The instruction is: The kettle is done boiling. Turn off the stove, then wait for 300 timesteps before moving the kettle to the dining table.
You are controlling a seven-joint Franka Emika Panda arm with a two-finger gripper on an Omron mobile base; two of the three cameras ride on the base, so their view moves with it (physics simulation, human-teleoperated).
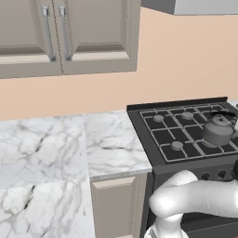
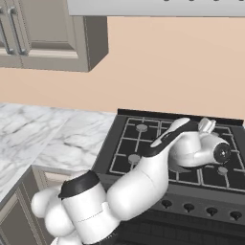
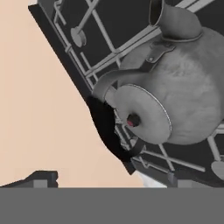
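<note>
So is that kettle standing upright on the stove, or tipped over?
Upright. The kettle sits level on the stove grates, lid on top, handle arching above.

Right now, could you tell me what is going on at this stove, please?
The white arm reaches over the stove toward the kettle, which sits on the grate at the right side. The hand view looks closely at its lid, spout and black arched handle. The pincer stands open near the kettle and holds nothing, so the kettle has not been lifted yet. Marble counter lies to the left.
</note>
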